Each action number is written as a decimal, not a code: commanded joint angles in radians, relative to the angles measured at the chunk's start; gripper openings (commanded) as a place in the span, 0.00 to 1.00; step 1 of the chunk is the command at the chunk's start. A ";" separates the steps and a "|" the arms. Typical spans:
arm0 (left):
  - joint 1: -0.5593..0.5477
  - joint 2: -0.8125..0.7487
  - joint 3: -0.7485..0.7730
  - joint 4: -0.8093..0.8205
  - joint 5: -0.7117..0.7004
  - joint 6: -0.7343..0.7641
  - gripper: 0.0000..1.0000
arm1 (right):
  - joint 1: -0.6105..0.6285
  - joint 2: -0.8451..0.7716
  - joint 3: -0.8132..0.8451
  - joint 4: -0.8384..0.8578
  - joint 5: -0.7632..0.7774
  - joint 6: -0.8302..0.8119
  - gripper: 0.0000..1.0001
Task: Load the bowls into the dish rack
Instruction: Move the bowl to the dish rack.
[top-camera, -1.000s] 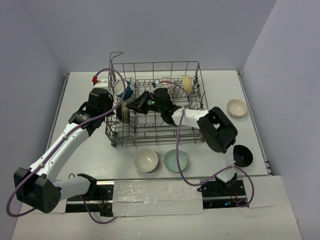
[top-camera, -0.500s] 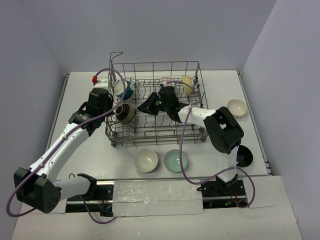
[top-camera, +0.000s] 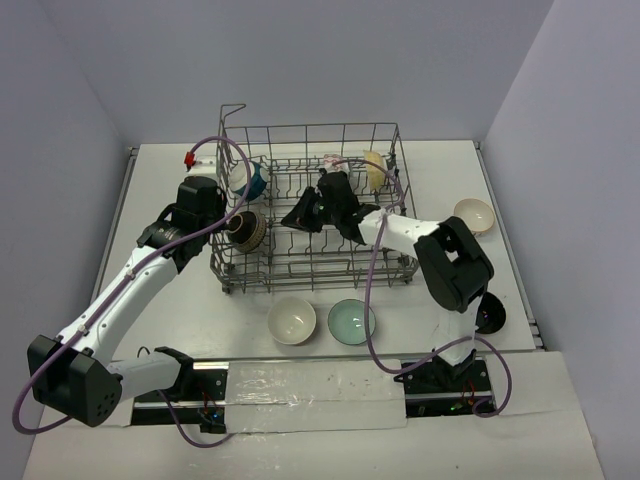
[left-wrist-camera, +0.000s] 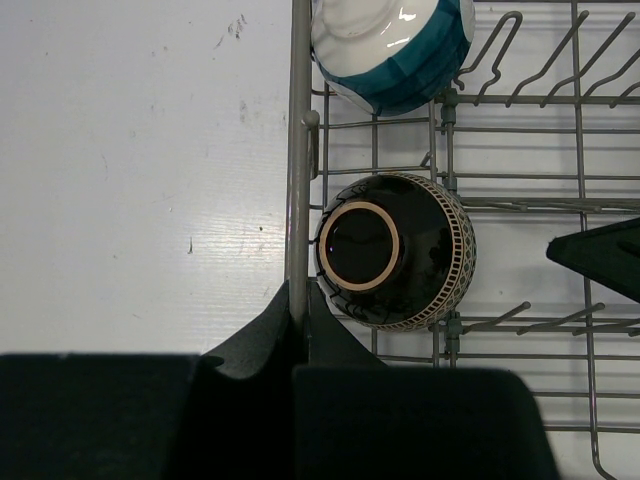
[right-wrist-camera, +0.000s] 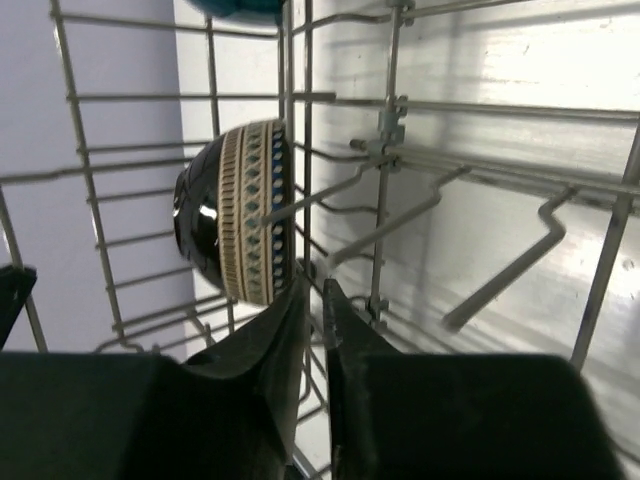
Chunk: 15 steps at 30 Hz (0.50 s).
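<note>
The right pincer (top-camera: 298, 217) has drawn back toward the middle of the dish rack (top-camera: 310, 135) since a second ago, and the black patterned bowl (top-camera: 247, 229) it was carrying now stands on edge among the tines at the rack's left wall. The pincer's fingers are slightly parted and hold nothing. From the right wrist view the bowl sits just beyond their tips, apart from them.

The left pincer (left-wrist-camera: 300, 300) is clenched at the rack's left rim rail. Whether it pinches the wire I cannot tell.

Behind the black bowl a blue-and-white bowl (top-camera: 247, 178) leans in the far left corner, and a cream bowl (top-camera: 374, 168) stands at the far right.

Four bowls remain on the desk (top-camera: 440, 170) — a white bowl (top-camera: 292, 320) and a pale green bowl (top-camera: 352, 321) in front of the rack, and a tan-rimmed bowl (top-camera: 474, 214) and a plain black bowl (top-camera: 488, 315) to its right.
</note>
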 joint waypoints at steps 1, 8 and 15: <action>-0.012 0.011 -0.010 -0.051 0.075 0.011 0.00 | 0.031 -0.096 0.060 -0.120 -0.001 -0.071 0.17; -0.012 0.006 -0.012 -0.048 0.080 0.011 0.00 | 0.101 -0.042 0.161 -0.216 -0.056 -0.119 0.10; -0.012 0.011 -0.010 -0.048 0.080 0.011 0.00 | 0.143 0.052 0.219 -0.220 -0.081 -0.119 0.09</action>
